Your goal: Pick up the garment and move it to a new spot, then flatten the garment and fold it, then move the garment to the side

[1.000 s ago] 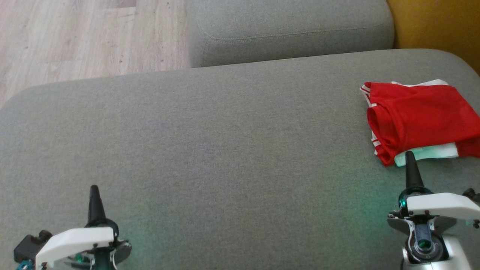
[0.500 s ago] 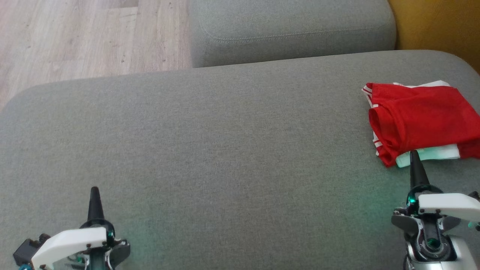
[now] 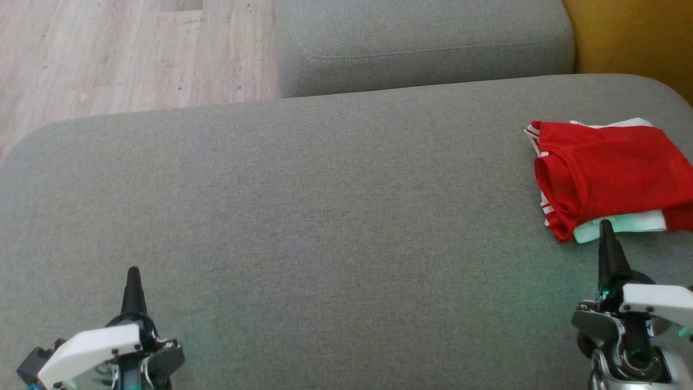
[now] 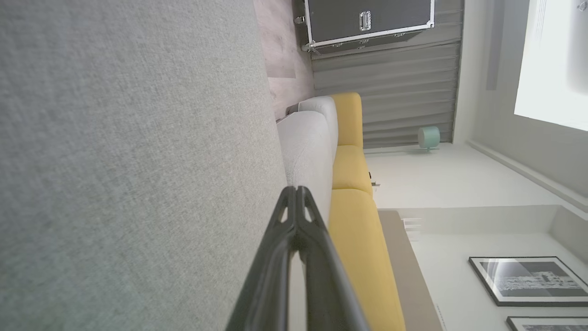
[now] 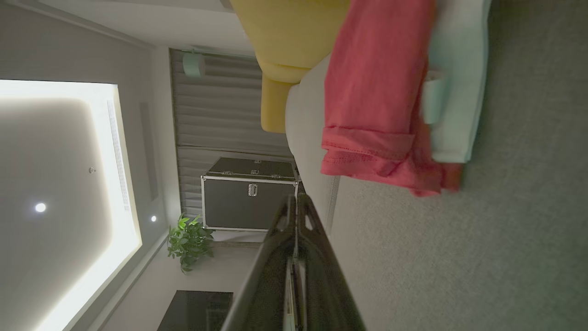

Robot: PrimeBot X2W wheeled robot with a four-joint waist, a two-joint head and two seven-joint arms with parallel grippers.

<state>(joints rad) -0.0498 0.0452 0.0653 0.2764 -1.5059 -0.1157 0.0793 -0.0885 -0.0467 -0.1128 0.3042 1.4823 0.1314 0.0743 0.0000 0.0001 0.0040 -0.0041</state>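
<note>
The right claw sits low over the gray sofa seat with its two dark fingers pressed together, closed on nothing. Just past its tip lies the garment, a red piece with white trim, folded into a rough rectangle and resting flat on the seat. From the head view the fingertip overlaps the pale hem on the near edge of the cloth. The right wrist view shows the right claw with bare seat fabric between it and the garment, which lies ahead of it and off to one side (so the two look close but apart).

The left claw is also closed and empty, with its fingers meeting at the tip in the left wrist view. It hovers over bare seat, and the garment is well away from it, on the far side of the right claw.

Beyond both claws a second gray cushion butts against the seat, with pale wooden floor ahead of the left claw. Farther off past the left claw's tip are a yellow sofa and a dark case with metal edges
</note>
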